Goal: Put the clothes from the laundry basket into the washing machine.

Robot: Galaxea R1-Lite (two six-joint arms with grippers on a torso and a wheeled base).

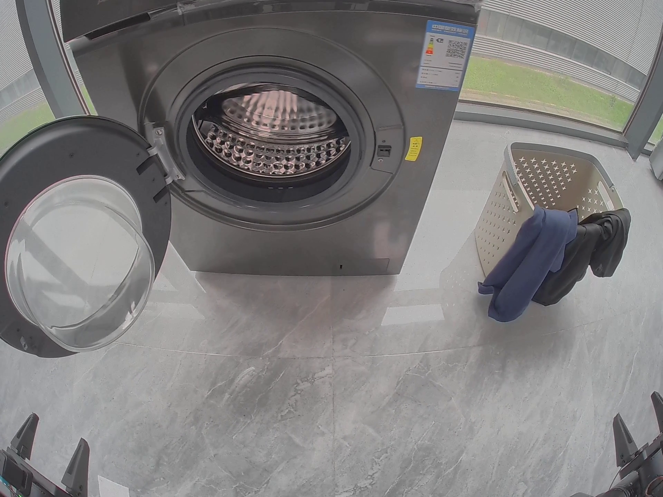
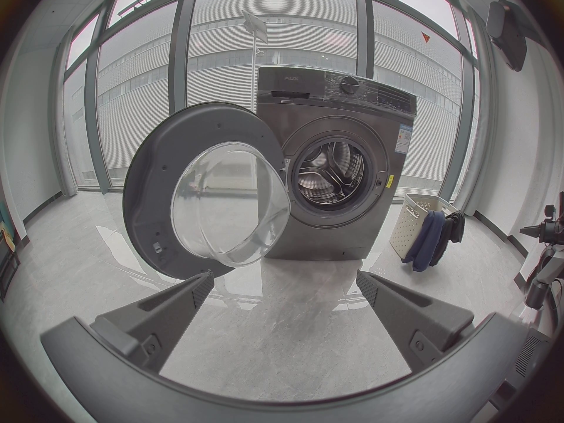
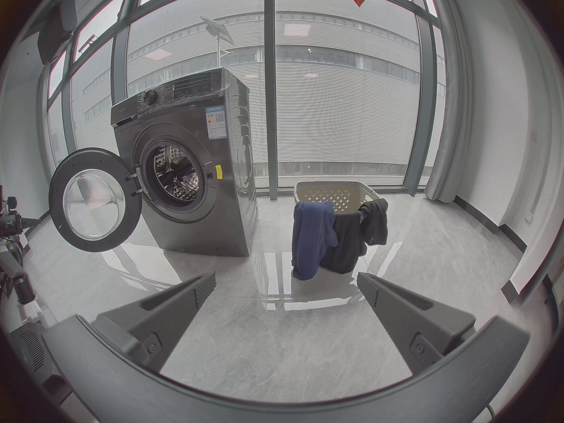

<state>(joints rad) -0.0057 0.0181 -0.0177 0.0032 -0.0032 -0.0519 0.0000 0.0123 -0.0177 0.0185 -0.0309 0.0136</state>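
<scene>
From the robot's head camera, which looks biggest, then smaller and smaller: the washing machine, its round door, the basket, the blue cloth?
1. washing machine
2. round door, though it hangs open nearer the camera, which may flatter it
3. laundry basket
4. blue cloth

**The Count: One Machine, One Basket, Two Garments**

There was one washing machine (image 1: 276,250), with one round door (image 1: 69,153) and one drum (image 1: 273,139). Its front carried two stickers — one blue-and-white label (image 1: 445,55) and one small yellow tag (image 1: 413,148) — and its panel had one knob (image 2: 349,84). There was one laundry basket (image 1: 545,174), with two handle slots (image 1: 510,191) in its walls. Two garments were counted on it: one blue garment (image 1: 528,264) and one black garment (image 1: 580,257), though whether the black was a single piece could not be told. There were two grippers, the left gripper (image 2: 283,277) and the right gripper (image 3: 285,277), each with two fingers.
</scene>
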